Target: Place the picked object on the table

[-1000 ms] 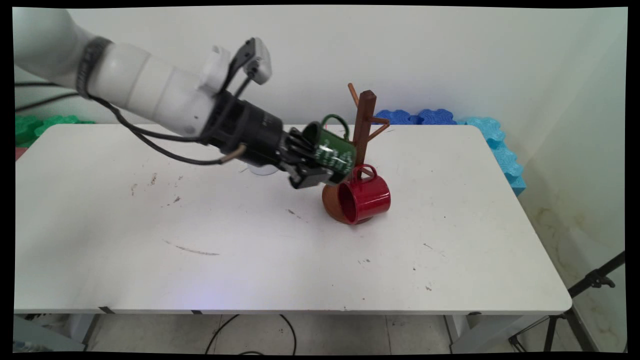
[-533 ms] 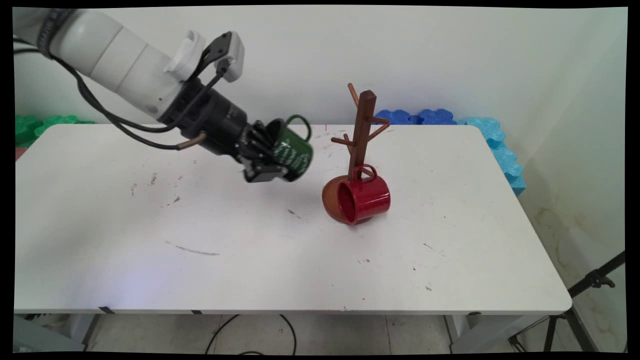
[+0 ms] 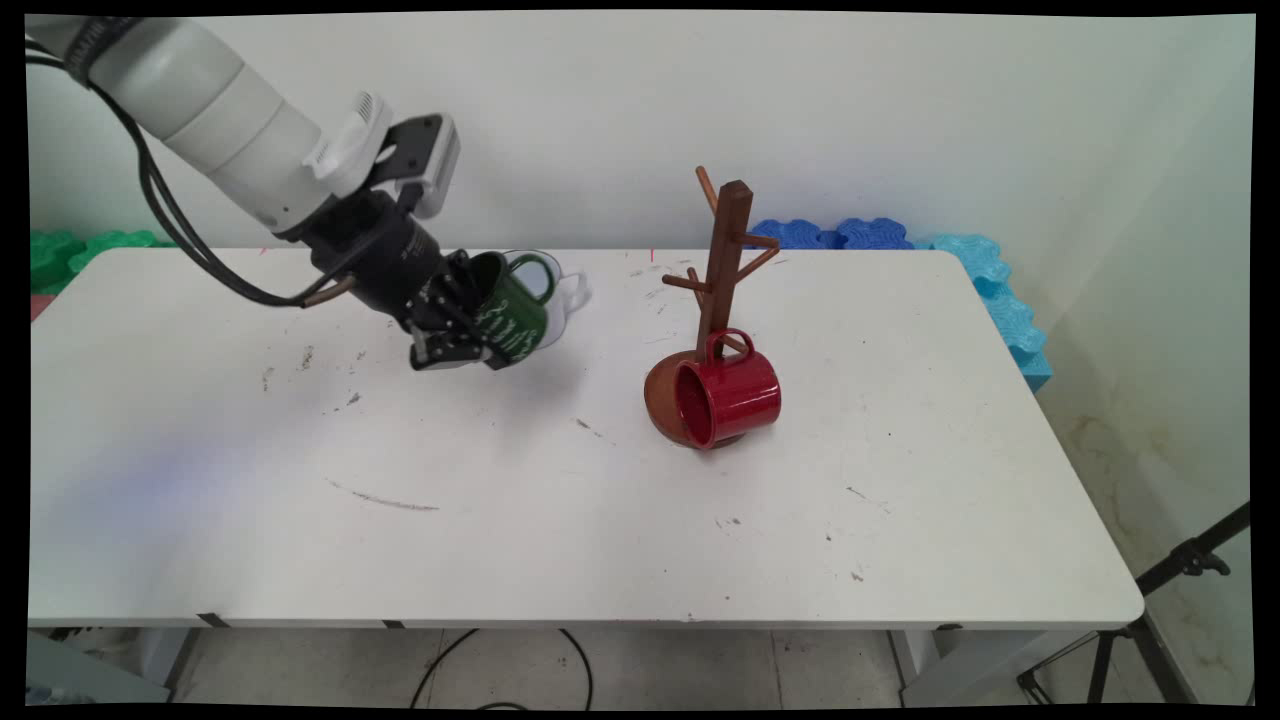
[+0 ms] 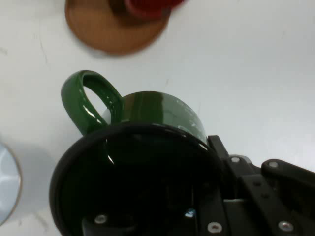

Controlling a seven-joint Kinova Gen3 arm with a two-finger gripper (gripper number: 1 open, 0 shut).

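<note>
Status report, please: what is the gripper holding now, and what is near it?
Gripper shut on green mug, held above table. White mug just behind it. Red mug hangs on mug tree, apart.

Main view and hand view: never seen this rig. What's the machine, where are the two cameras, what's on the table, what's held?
The machine is a white robot arm with a black two-finger gripper. The main view comes from a fixed camera above the near side of the white table, looking across at the wall. The hand view comes from a camera on the hand, looking along the gripper, so its directions are not the table's.

The gripper is shut on a green mug, held tilted above the table; the hand view looks at its dark rim, one finger inside, handle up left.

On the table: a brown wooden mug tree with a red mug hanging from a low peg, and a white mug right behind the green one.
</note>
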